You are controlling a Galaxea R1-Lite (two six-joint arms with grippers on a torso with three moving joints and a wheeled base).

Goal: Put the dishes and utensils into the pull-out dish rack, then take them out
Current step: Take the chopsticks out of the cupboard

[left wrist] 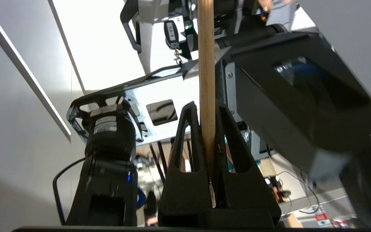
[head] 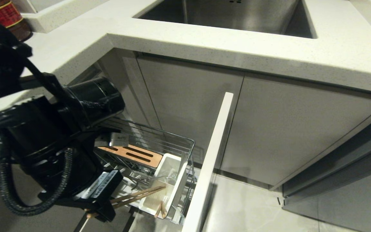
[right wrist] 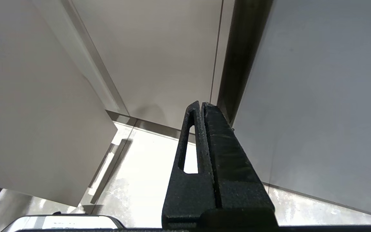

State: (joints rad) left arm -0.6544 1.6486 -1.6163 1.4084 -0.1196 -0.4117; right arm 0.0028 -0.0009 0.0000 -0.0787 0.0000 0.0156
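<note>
Left gripper [left wrist: 207, 129] is clamped on the chopsticks [head: 137, 194], low over the pull-out dish rack [head: 172, 141] by its white caddy [head: 169, 180]. Thin grip, so they could easily twist or snag the wire. Right gripper [right wrist: 201, 106] is closed, empty.

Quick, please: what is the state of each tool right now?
Left tool: closed on the chopsticks.
Right tool: closed, holding nothing.

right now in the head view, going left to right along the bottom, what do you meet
left claw shut on the chopsticks → white cutlery caddy → white front panel → floor
</note>
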